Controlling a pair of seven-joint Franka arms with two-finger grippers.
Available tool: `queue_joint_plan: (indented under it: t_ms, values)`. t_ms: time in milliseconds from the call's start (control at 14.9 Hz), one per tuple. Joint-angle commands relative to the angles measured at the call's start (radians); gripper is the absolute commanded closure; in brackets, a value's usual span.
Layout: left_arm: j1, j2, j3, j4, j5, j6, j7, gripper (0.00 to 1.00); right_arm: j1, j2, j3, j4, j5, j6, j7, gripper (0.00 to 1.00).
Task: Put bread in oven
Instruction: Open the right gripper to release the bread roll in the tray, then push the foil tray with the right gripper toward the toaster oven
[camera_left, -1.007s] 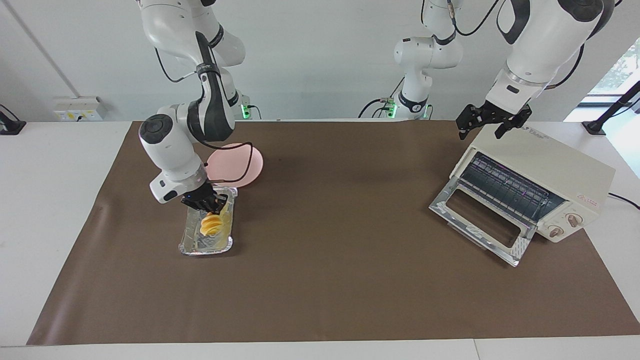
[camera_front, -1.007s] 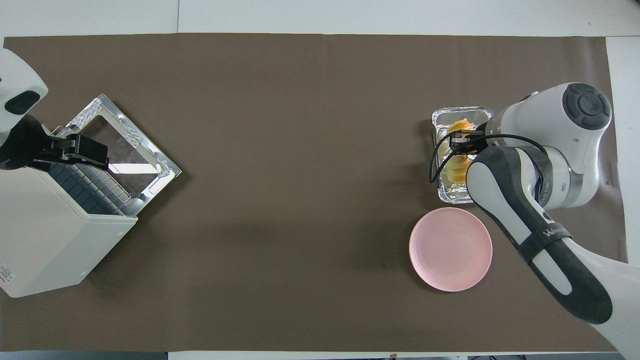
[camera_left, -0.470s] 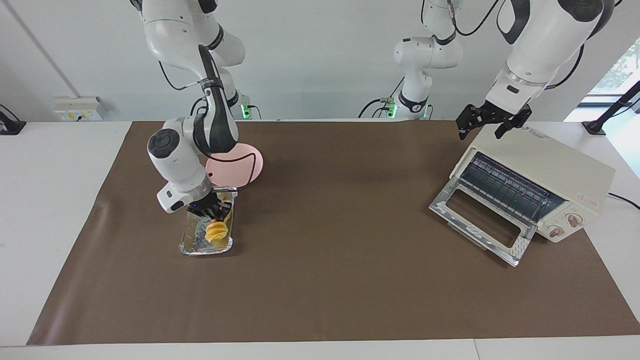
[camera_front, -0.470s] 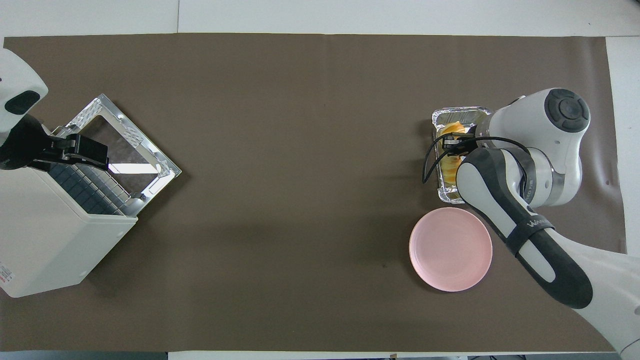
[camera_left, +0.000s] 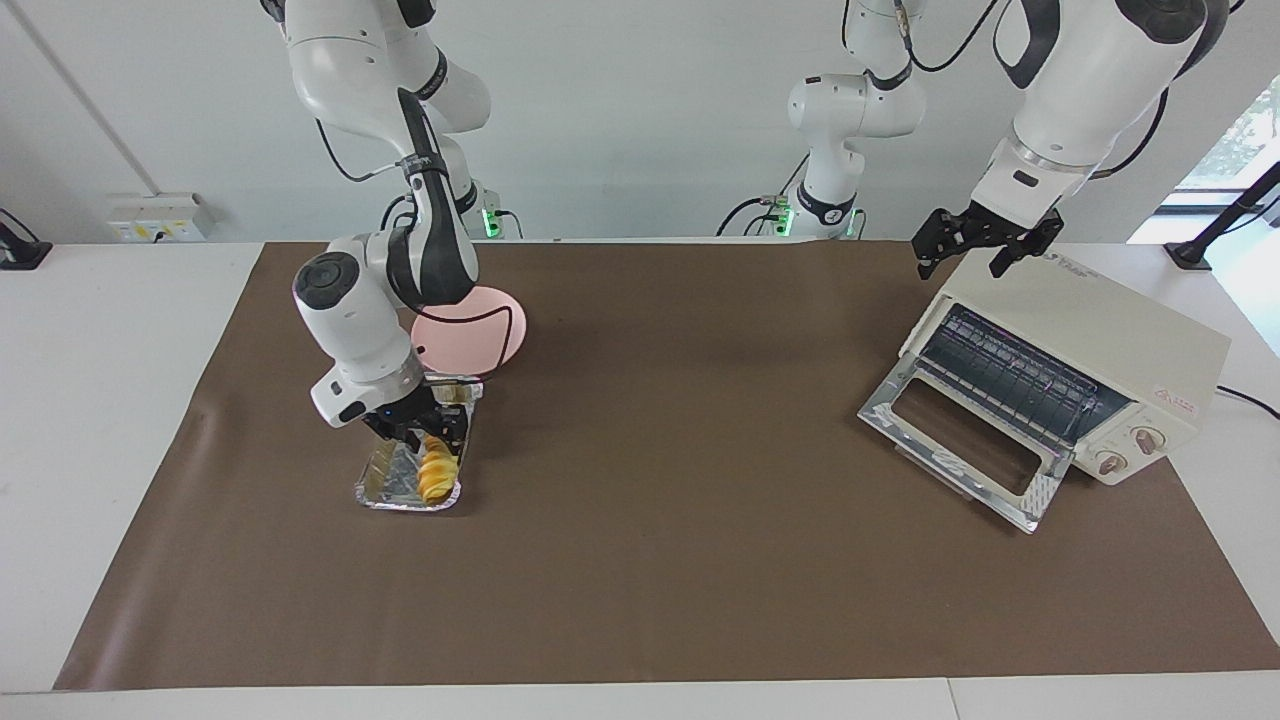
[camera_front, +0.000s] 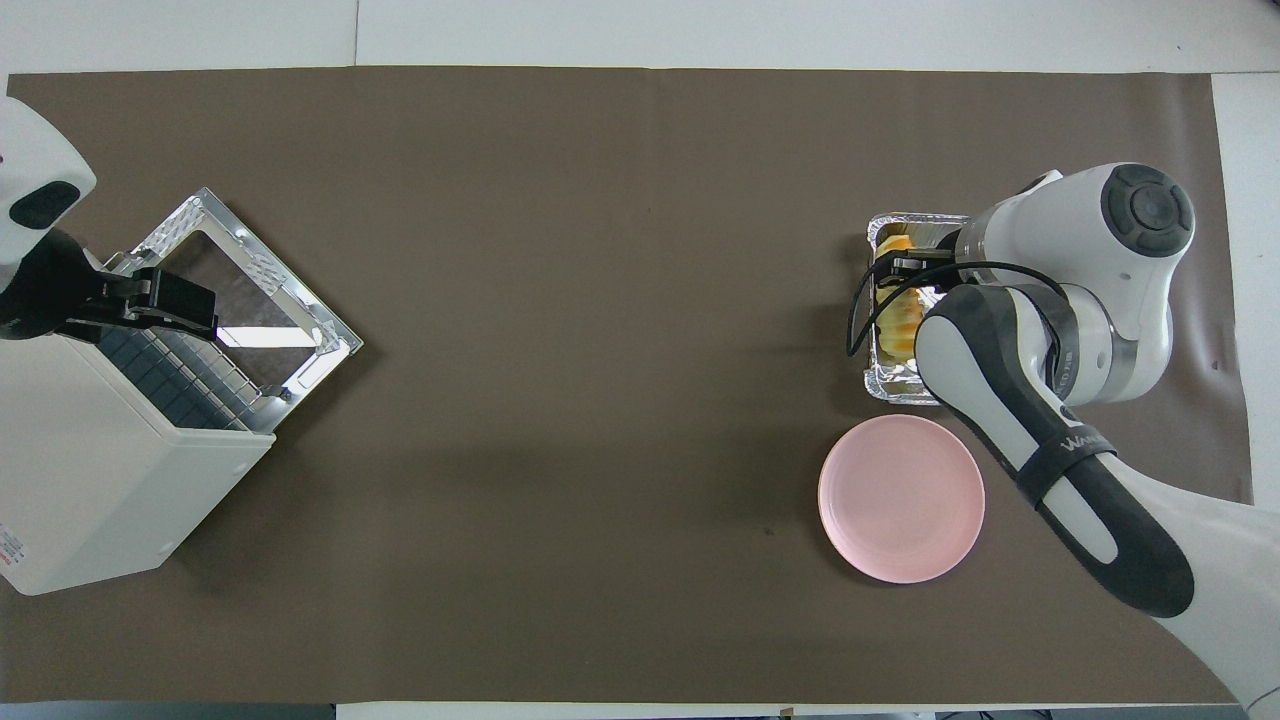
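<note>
Bread in foil tray, oven door down.
Oven (camera_left: 1075, 370) at 3 o'clock in facing view, left gripper (camera_left: 985, 245) over its top, jaws spread. Foil tray (camera_left: 385, 480) at 9 o'clock holds bread (camera_left: 437, 475); right gripper (camera_left: 420, 425) over it, jaw state unclear.

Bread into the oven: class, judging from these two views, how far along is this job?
Done: the oven door lies open, rack exposed. Now: the bread lies in the foil tray with the right gripper low over it; no grip shows. The left gripper, jaws open, waits over the oven's top. Left: grasp, carry across, set on the rack.
</note>
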Motion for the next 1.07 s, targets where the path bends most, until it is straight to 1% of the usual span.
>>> queue_joint_plan:
  t_ms: [0, 134, 268, 470, 604, 738, 805, 872, 940, 1007]
  values:
    - [0.01, -0.01, -0.003, -0.001, -0.017, 0.005, 0.007, 0.0, -0.021, -0.002, -0.001, 0.079, -0.013, -0.098, -0.081, 0.0]
    - [0.01, -0.01, -0.003, -0.001, -0.017, 0.005, 0.007, 0.0, -0.055, -0.007, -0.007, 0.068, -0.013, -0.108, -0.125, 0.0]
    - [0.01, -0.012, -0.003, -0.001, -0.017, 0.005, 0.007, 0.0, -0.086, -0.02, -0.007, 0.033, -0.013, -0.109, -0.16, 0.0]
    - [0.01, -0.01, -0.003, -0.001, -0.017, 0.005, 0.007, 0.0, -0.132, -0.042, -0.007, -0.045, -0.013, -0.086, -0.193, 0.0]
    - [0.01, -0.01, -0.003, -0.001, -0.017, 0.005, 0.005, 0.0, -0.136, -0.053, -0.006, -0.108, -0.013, -0.039, -0.197, 0.04]
    - [0.01, -0.01, -0.003, -0.001, -0.017, 0.005, 0.007, 0.0, -0.136, -0.059, -0.007, -0.154, -0.013, 0.004, -0.2, 0.18]
    - [0.01, -0.01, -0.003, -0.001, -0.017, 0.005, 0.007, 0.0, -0.137, -0.059, -0.007, -0.16, -0.013, 0.006, -0.214, 0.27]
    - [0.01, -0.01, -0.003, -0.001, -0.017, 0.005, 0.007, 0.0, -0.14, -0.059, -0.007, -0.165, -0.013, 0.006, -0.226, 0.38]
    - [0.01, -0.01, -0.003, -0.001, -0.017, 0.005, 0.007, 0.0, -0.153, -0.059, -0.006, -0.172, -0.013, 0.009, -0.24, 0.52]
    - [0.01, -0.012, -0.003, -0.001, -0.017, 0.005, 0.007, 0.0, -0.156, -0.057, -0.006, -0.173, -0.013, 0.007, -0.259, 0.76]
